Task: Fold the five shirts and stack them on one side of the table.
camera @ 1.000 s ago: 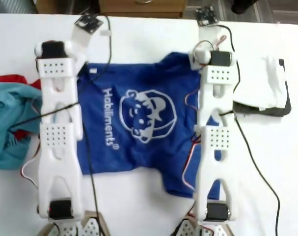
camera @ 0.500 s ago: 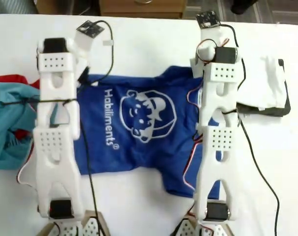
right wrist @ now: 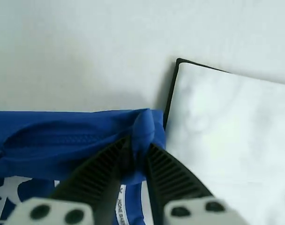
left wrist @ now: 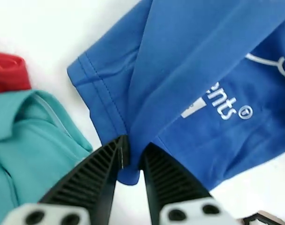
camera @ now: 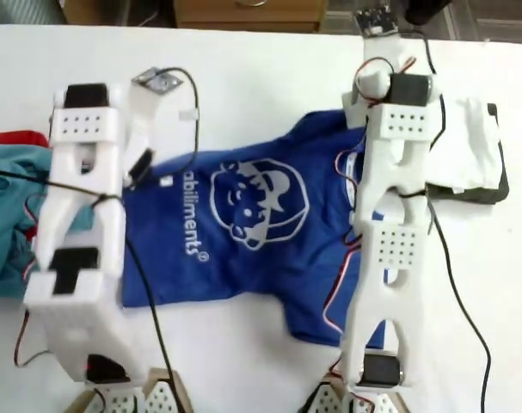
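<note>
At the left edge of the desk (camera: 261,52), a red shirt (camera: 15,138) peeks from under a crumpled teal shirt (camera: 7,215). Both are cut off by the frame and partly covered by the left arm. The left hand (left wrist: 133,151) pinches a fold of the one blue shirt (camera: 252,249), which is spread mid-desk. The right hand (right wrist: 138,140) is clamped on a bunched edge of it. Just beside that, a folded white shirt (camera: 471,138) hides most of a black shirt (camera: 497,185). That makes five shirts.

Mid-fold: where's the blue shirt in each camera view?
High view: blue shirt spread between the arms, mid-table.
Left wrist view: an edge pinched in the left gripper, beside the teal shirt.
Right wrist view: a bunched edge in the right gripper, beside the folded white shirt.
Shared landmark: the white table.
</note>
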